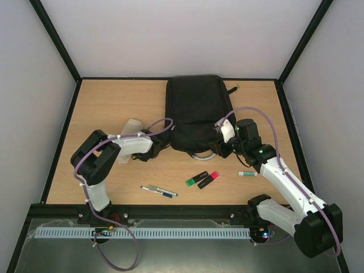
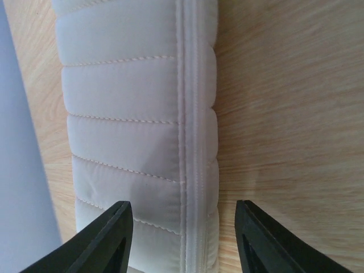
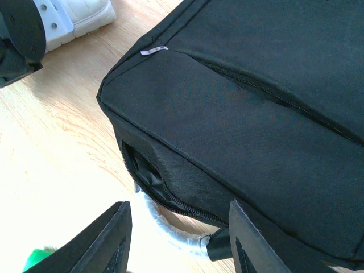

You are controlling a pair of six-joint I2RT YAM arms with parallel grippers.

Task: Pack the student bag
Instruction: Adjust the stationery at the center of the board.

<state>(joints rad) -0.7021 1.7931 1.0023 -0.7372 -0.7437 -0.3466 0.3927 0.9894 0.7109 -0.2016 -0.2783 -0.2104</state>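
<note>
Pouch pickup, I'd say: left pincer (image 2: 183,210), spread astride the white pouch (image 2: 125,114), must pinch it; right pincer (image 3: 179,207) waits spread at the student bag (image 3: 256,85).

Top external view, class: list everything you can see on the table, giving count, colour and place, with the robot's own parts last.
student bag: one, black, back middle of the table
loop handle: one, silver, at the bag's near edge
pouch: one, white quilted, left of the bag
green highlighter: one, green and black, in front of the bag
red highlighter: one, red and black, just right of the green one
pen: one or two (too small to tell), dark blue and white, near edge
small stick: one, white with green end, right of the highlighters
table: one, light wood
left gripper: one, black, open at the pouch's end
right gripper: one, black, open at the bag's handle edge
</note>
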